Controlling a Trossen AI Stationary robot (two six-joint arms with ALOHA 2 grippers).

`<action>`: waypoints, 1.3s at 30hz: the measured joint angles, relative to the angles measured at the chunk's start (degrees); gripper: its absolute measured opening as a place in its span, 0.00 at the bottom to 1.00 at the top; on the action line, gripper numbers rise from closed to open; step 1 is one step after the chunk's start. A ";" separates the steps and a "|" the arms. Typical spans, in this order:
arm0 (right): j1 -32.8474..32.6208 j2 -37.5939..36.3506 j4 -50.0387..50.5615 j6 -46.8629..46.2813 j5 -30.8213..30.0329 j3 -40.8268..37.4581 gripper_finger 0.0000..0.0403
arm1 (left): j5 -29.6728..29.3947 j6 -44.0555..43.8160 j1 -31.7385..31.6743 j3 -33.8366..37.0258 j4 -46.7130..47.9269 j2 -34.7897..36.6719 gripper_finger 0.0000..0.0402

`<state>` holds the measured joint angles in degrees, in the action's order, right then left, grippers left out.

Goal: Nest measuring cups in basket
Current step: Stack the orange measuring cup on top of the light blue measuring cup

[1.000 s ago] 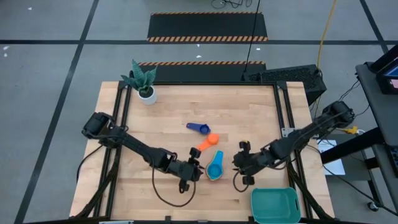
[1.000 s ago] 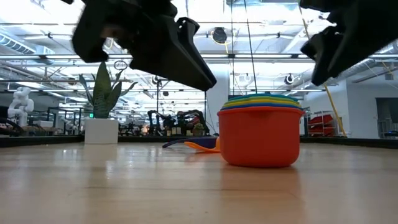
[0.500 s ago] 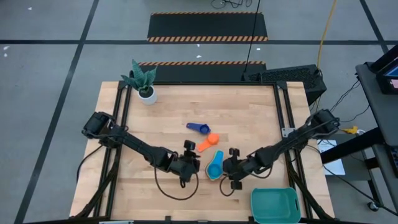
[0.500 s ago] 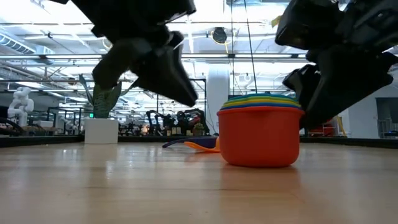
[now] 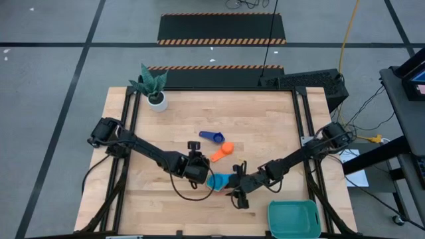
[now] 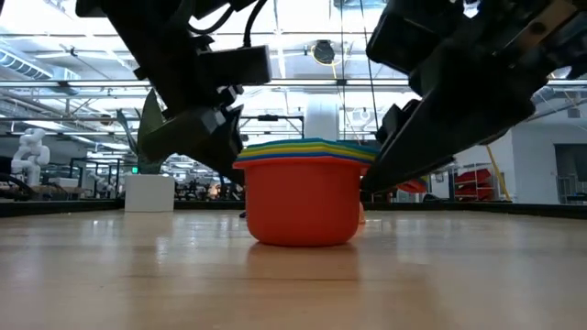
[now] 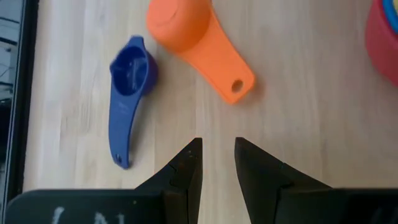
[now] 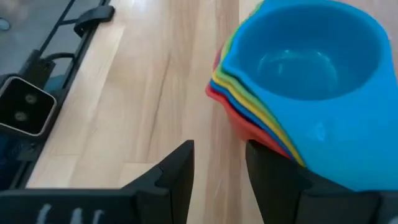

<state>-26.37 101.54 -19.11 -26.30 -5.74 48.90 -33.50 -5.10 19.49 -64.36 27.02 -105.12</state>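
Note:
Several measuring cups are nested in one upright stack [image 5: 219, 180] [image 6: 303, 197] [image 8: 305, 74], red at the bottom and light blue on top, standing on the wooden table. A navy cup [image 5: 212, 137] [image 7: 127, 99] and an orange cup [image 5: 222, 151] [image 7: 199, 43] lie apart, farther back. My left gripper [image 5: 202, 162] [image 7: 214, 144] hovers open by a narrow gap, left of the stack and short of the orange cup's handle. My right gripper [image 5: 232, 186] [image 8: 221, 152] is open, low at the stack's right. The teal basket [image 5: 294, 219] stands at the near right corner. My left gripper has only bare wood between its fingertips; in the low view its body [image 6: 206, 137] overlaps the stack's rim, and I cannot tell whether it touches. My right gripper lies with the outer side of one finger [image 8: 273, 174] against the stack's side by the handles [image 8: 249, 127], coming slanting down from the table's right. The stack stands upright on the table, outside the gap.
A white pot with a plant [image 5: 156, 99] [image 6: 149, 192] stands at the far left corner. Black frame rails run along the table's left [image 5: 126, 133] and right [image 5: 307, 126] edges. Bare wood lies near the front edge left of the basket.
My right gripper has come down and gone toward the table's left, and the stack has slid leftward with it, staying upright. My left gripper has turned and tipped downward, sinking a little beside the stack. Neither gripper's gap has changed.

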 joint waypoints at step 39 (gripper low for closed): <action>-4.00 -24.89 27.58 10.73 -9.49 -0.09 0.34 | 17.81 42.75 -9.67 6.86 -20.35 -0.91 0.41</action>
<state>-30.37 76.64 8.47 -15.57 -15.22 48.82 -15.69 37.65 9.81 -57.50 6.67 -106.03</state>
